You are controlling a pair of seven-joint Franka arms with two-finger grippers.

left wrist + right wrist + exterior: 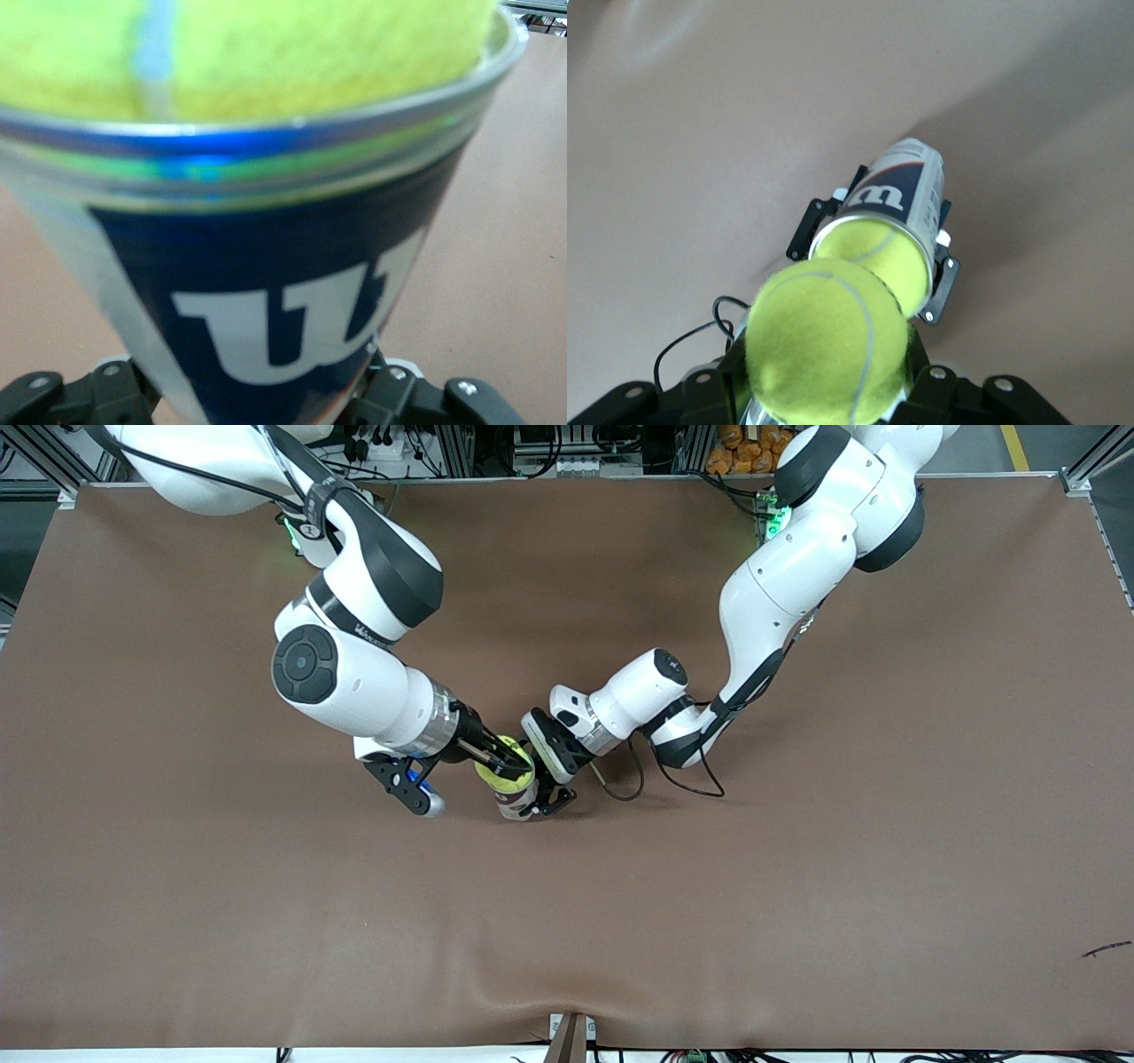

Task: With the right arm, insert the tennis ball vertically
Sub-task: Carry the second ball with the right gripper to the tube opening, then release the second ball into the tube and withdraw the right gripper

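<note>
The brown surface [797, 886] carries one upright ball can [516, 802], standing near the middle. The left gripper [542, 802] has its fingers closed on the can's lower body, steadying it. A ball already sits in the can's mouth [881, 257]. The right gripper [507, 766], coming in from about ten o'clock of the can, has its fingers clamped on the tennis ball [828, 350], over the opening. To seat the ball cleanly, I would centre it on the rim, descend straight along the can's axis, and let go only once the rim cradles it.
</note>
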